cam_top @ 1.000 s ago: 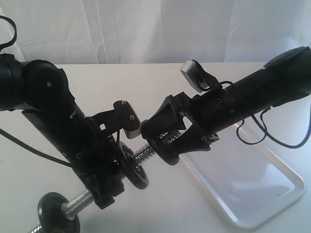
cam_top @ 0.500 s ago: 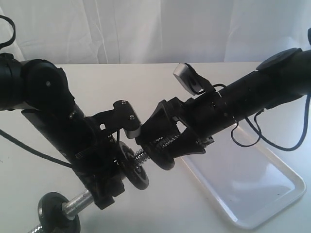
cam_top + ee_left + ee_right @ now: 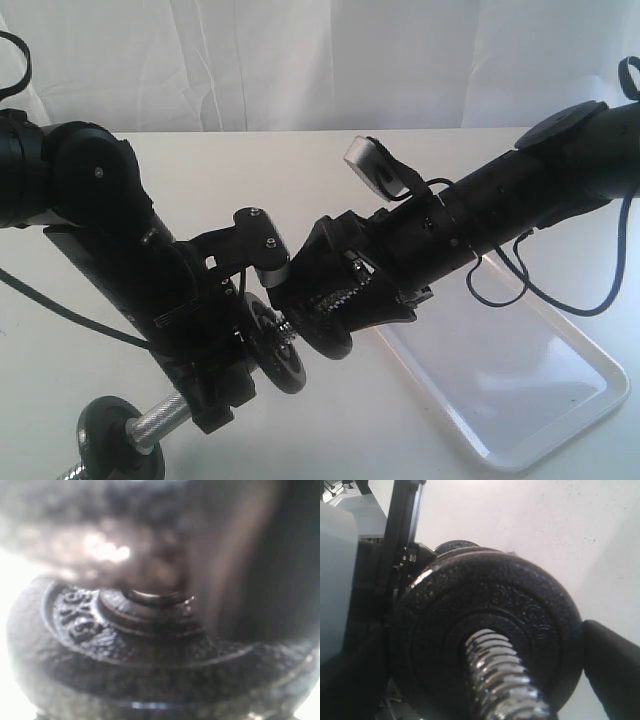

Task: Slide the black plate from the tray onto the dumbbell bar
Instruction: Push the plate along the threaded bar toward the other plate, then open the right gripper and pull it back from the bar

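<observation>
R gripper [image 3: 322,322]: the black plate [image 3: 332,342] is being pinched by its rim btwn both fingers [image 3: 615,665], w/ the threaded end of the dumbbell bar [image 3: 502,685] poking thru its centre hole, just beside a second disc [image 3: 282,358] on the bar. L gripper [image 3: 222,395]: the tilted bar is being clamped at its knurled middle, a third disc [image 3: 122,428] at its low end. The tray [image 3: 520,462] is being overhung by the R arm, apart from the plate.

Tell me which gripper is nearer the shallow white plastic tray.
Right. The right gripper, holding the round black iron plate, hangs close beside the tray; the left gripper grips the chrome dumbbell bar beyond, farther away.
</observation>
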Available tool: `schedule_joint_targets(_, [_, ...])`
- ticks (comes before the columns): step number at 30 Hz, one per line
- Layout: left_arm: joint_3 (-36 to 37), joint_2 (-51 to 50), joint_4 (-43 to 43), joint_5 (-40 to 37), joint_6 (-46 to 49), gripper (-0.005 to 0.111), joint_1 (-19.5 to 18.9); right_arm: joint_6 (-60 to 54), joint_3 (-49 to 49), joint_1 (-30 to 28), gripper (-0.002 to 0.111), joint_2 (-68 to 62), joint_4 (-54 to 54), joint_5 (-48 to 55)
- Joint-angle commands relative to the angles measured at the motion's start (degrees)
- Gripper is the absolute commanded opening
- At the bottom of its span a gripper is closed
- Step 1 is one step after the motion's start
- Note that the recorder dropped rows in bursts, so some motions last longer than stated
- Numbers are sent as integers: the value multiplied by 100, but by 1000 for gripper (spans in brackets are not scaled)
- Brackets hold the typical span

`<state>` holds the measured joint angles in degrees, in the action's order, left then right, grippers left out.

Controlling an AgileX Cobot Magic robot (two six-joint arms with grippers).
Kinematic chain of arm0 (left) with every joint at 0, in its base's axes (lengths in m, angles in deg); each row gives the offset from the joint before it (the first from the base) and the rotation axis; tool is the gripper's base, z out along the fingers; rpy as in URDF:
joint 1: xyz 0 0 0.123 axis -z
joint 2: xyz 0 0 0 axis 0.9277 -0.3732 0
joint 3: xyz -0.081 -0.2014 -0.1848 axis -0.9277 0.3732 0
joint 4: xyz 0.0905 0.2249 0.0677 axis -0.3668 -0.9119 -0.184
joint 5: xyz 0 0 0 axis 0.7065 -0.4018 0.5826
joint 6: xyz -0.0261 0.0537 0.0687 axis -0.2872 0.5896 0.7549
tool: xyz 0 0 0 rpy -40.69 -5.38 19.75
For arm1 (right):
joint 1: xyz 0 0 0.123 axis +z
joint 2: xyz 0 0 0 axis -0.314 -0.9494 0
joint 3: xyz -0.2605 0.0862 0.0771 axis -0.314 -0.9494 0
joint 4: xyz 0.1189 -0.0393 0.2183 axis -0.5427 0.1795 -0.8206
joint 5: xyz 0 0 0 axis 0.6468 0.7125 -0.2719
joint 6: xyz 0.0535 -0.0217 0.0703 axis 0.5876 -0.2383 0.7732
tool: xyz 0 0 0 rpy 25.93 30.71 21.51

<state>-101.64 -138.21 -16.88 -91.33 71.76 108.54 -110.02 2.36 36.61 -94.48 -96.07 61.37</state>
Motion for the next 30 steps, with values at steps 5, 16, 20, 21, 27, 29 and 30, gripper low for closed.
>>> schedule_joint_targets(5, [-159,301,440,0,-38,0,28,-164,12,65,43,81,-325,273])
schedule_joint_targets(16, [-159,301,451,-36,-38,0,28,-164,12,45,99,81,-167,69])
schedule_joint_targets(20, [-159,301,451,-36,-38,0,28,-164,12,45,99,81,-70,69])
schedule_joint_targets(21, [-159,301,451,-45,-38,0,28,-164,12,45,99,81,-70,69])
schedule_joint_targets(27, [-159,301,451,-55,-38,0,28,-151,23,-52,99,81,-60,163])
schedule_joint_targets(29, [-159,301,451,-55,-38,0,28,-151,44,-152,99,81,-60,177])
schedule_joint_targets(30, [-159,301,441,-55,-38,0,28,-151,48,-210,99,81,-60,177])
